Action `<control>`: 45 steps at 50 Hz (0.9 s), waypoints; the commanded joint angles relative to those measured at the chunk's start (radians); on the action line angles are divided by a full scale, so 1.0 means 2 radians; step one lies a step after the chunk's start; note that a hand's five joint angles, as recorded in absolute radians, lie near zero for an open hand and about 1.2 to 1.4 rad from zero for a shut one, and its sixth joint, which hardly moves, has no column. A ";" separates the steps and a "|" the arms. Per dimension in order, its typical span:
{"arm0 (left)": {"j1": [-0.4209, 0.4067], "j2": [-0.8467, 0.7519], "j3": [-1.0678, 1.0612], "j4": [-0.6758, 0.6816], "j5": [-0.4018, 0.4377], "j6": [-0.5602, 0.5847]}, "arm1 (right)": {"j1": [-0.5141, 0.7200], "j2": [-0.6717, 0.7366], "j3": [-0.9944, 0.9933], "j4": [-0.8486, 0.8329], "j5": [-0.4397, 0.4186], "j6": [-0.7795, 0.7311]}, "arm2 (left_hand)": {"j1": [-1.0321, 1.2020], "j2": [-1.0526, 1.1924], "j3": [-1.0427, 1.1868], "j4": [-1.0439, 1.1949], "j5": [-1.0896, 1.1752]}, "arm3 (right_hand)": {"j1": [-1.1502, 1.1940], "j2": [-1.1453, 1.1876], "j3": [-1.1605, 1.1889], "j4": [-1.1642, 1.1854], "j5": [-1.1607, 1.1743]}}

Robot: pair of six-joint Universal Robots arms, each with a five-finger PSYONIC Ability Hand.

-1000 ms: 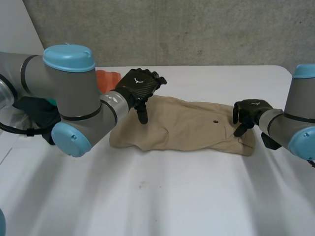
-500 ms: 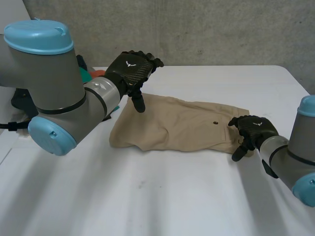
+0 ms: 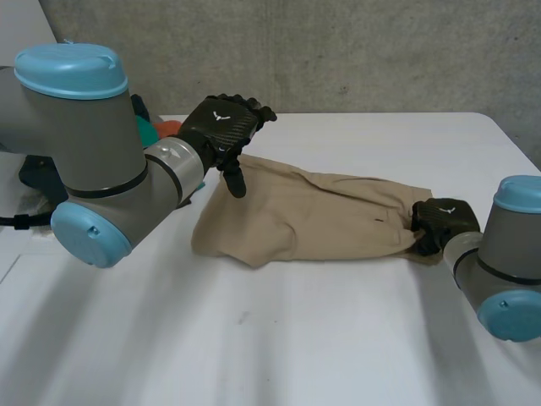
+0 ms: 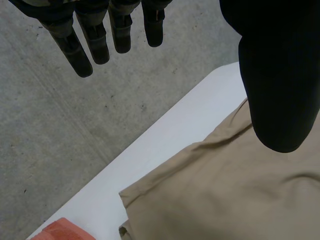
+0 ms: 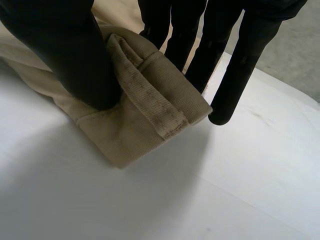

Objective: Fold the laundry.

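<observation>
Tan twill, to judge by the weave: the tan garment [image 3: 313, 216] lies flat on the white table [image 3: 338, 338], with one end at the right hand's fingers and the other beneath the left hand. The right hand [image 3: 439, 222] grips the end nearest it. In its wrist view the thumb [image 5: 65, 50] presses down on a thick stitched band [image 5: 150, 95] while the fingers [image 5: 235, 65] reach round the band's far side, pinching the cloth between them. The left hand [image 3: 224, 127] hangs above the opposite end and holds nothing. Its fingers [image 4: 82, 55] are straight and slightly apart, and the thumb [image 4: 277, 75] stands well away from them, with the cloth's edge below its tip. An orange cloth [image 4: 60, 230] lies just beyond that edge.

The fabric looks light and limp, so it will likely sag and crease wherever it goes unsupported. It does not look slippery. The stitched band seems stiffer and thicker, which makes it the surest place to grip. For the left hand, the corner below its thumb looks the best spot, pinched through both layers. Catching only the top layer could let the piece open out when lifted.
</observation>
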 commanded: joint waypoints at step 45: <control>0.057 0.023 0.053 0.015 0.009 -0.095 | 0.066 -0.100 -0.160 0.025 -0.130 0.107 | -0.005 -0.013 -0.015 -0.008 -0.025 | -0.435 -0.495 -0.501 -0.507 -0.467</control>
